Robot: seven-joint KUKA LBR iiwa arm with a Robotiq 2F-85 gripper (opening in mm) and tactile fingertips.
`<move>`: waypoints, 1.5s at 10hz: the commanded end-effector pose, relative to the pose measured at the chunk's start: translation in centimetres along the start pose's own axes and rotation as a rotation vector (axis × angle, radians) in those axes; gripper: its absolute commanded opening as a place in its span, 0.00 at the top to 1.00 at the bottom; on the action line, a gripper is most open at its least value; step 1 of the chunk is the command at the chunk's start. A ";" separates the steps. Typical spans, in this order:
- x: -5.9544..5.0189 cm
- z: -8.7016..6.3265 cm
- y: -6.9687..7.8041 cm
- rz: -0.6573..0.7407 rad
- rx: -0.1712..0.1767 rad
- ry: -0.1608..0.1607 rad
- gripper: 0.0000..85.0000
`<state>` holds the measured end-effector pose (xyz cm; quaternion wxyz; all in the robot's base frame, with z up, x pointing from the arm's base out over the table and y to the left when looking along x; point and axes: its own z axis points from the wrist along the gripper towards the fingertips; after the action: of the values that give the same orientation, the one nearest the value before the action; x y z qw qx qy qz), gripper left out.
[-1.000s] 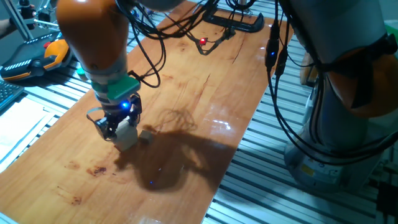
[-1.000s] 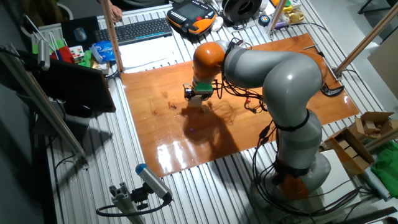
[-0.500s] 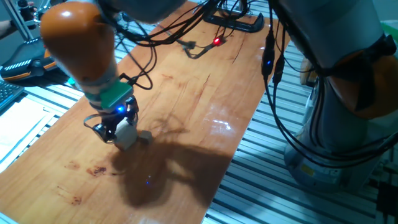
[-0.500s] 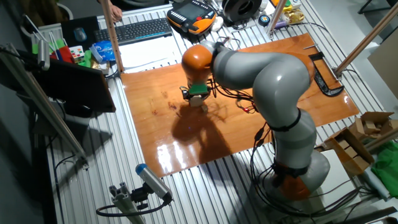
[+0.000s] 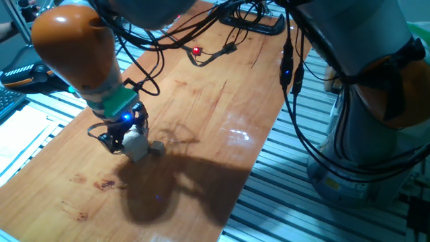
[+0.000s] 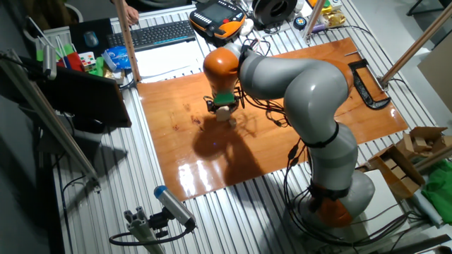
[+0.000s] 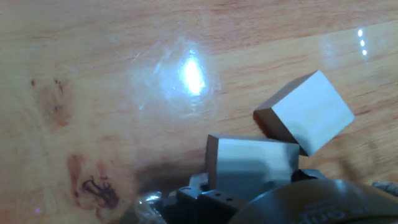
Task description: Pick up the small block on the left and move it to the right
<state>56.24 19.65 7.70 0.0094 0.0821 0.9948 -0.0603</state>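
Note:
My gripper (image 5: pixel 125 136) is shut on the small block (image 5: pixel 135 143), a plain light-wood cube, held low at the wooden table (image 5: pixel 222 101); I cannot tell whether it touches. In the other fixed view the gripper (image 6: pixel 224 108) and the block (image 6: pixel 224 111) sit at the table's left-middle. In the hand view the block (image 7: pixel 252 158) fills the space between my fingers (image 7: pixel 198 184). A smaller light-wood cube (image 5: pixel 158 146) lies tilted on the table right beside it and also shows in the hand view (image 7: pixel 306 112).
Cables with a red light (image 5: pixel 196 50) trail across the table's far part. A black clamp (image 6: pixel 367 83) lies at the far end. Dark stains (image 5: pixel 104 183) mark the wood near the gripper. A keyboard (image 6: pixel 159 33) and an orange pendant (image 6: pixel 219 17) lie off the table.
The arm has swung so that its orange joint leans further left, and the gripper with the block has stayed in about the same place. The cable with the red light has slid along the table.

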 end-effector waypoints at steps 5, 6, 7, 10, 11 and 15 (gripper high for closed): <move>-0.9 -4.3 -7.4 -0.237 -0.040 0.078 0.58; -1.3 -4.9 -9.1 -0.285 -0.075 0.110 0.79; -1.6 -5.5 -10.5 -0.319 -0.095 0.132 0.99; -2.7 -7.7 -15.0 -0.402 -0.088 0.135 0.99; -3.1 -8.2 -16.3 -0.420 -0.092 0.133 0.99; -3.5 -8.2 -19.1 -0.473 -0.116 0.131 0.99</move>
<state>56.40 5.15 18.17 -0.0645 -0.1500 0.9866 0.0023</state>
